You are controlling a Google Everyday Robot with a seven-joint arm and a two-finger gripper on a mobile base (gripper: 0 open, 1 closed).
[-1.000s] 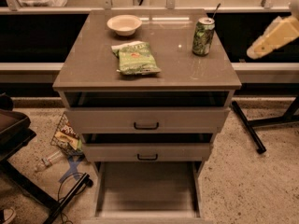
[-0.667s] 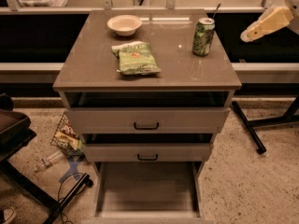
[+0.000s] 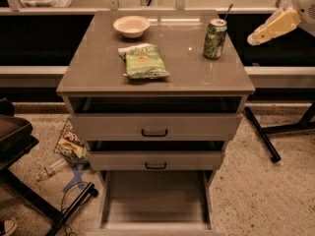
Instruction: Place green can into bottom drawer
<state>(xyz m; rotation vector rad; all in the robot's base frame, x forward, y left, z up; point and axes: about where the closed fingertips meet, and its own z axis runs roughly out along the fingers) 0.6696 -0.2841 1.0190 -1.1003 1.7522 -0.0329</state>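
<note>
The gripper (image 3: 252, 39) has drifted left since a second ago, closing on the tabletop's right edge. The can and everything else have stayed put.

The green can (image 3: 215, 38) stands upright near the back right corner of the tabletop (image 3: 197, 75), apart from everything around it. That gives a sideways approach from the right a free path. The gripper hangs in the air just beyond that right edge well above the can's height, not touching it. Whether it is open or closed cannot be told.

The bottom drawer (image 3: 155, 200) is pulled far out below the front edge, its grey floor bare, likely so the can may be lowered straight in. The two upper drawers (image 3: 154, 127) are shut. A chip bag (image 3: 143, 61) lies left of centre, and a bowl (image 3: 131, 25) sits by the back edge.
</note>
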